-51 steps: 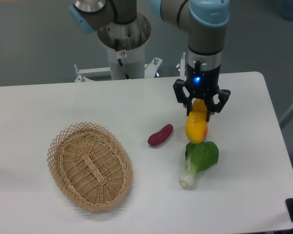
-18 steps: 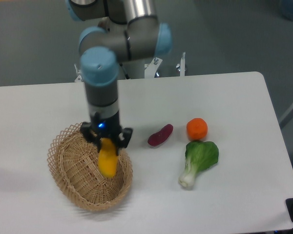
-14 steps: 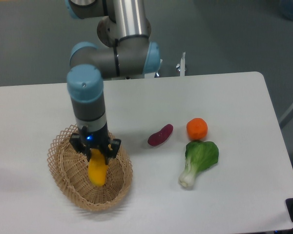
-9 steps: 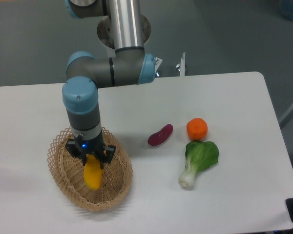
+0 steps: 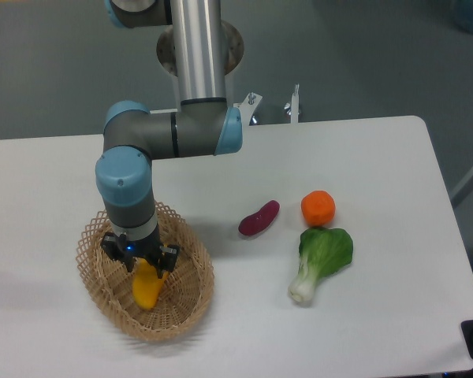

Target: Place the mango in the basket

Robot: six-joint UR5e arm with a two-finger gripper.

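The black two-finger gripper pinches the upper end of the elongated smooth yellow mango, which hangs nearly upright below it, inside the oval tan woven-wicker basket. Whether the fruit's lower end touches the basket floor I cannot tell. By my reading, this is the placing step, close to its end: the fruit is over the basket's middle and low. The next move calls for parting the fingers to let the fruit settle, then lifting straight up clear of the lattice rim. Well off to the gripper's side lie a small purple-red oblong vegetable, a round orange fruit and a green leafy bok choy.
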